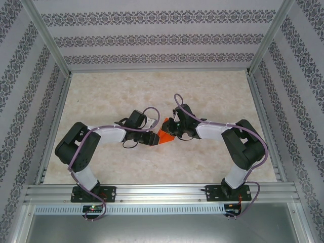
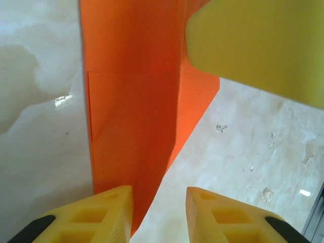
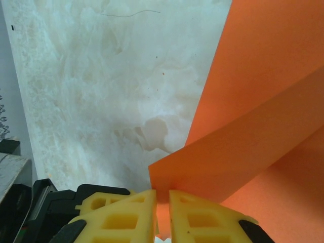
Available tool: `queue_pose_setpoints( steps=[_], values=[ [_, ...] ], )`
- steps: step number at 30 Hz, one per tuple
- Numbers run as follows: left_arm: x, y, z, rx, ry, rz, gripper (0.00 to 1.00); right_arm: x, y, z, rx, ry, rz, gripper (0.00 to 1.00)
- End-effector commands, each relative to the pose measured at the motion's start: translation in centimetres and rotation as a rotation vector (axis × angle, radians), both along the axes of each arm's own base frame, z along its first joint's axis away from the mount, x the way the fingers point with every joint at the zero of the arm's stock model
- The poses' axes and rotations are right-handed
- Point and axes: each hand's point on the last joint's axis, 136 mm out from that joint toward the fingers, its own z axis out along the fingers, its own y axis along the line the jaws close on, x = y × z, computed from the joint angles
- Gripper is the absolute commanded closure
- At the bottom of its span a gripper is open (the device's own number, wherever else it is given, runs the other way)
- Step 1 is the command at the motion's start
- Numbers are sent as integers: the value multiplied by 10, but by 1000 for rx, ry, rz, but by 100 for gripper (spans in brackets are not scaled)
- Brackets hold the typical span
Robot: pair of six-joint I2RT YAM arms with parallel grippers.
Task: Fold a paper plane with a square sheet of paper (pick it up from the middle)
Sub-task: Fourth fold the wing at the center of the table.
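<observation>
The orange paper [image 1: 166,135] is a folded, creased piece at the middle of the table, between both grippers. In the left wrist view the paper [image 2: 131,101] lies flat as a long folded strip with a slanted right edge. Its near tip runs beside the left finger of my left gripper [image 2: 159,195], which stands open just over the table. My right gripper [image 3: 161,195] is slightly open at the edge of a lifted flap of the paper [image 3: 263,101], which curls up above the layer below. One of its yellow fingers [image 2: 253,45] looms over the paper's far end. In the top view the left gripper [image 1: 154,137] and right gripper [image 1: 172,129] nearly meet.
The marbled beige tabletop [image 1: 152,96] is bounded by an aluminium frame [image 1: 157,191] at the near edge and patterned walls [image 1: 157,40] at the back and sides. Both arms bend inward toward the centre.
</observation>
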Motion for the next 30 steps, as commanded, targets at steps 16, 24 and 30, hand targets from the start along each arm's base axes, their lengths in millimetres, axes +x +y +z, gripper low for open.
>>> queue_pose_setpoints(
  steps=[16,24,30],
  values=[
    [-1,0,3,138,-116,-81,63,12,1,7,10,-23,-23,85],
    [-2,0,-4,207,-149,-106,63,12,1,8,12,-26,-23,85],
    [-4,0,-9,246,-164,-121,63,12,1,9,11,-25,-21,85]
  ],
)
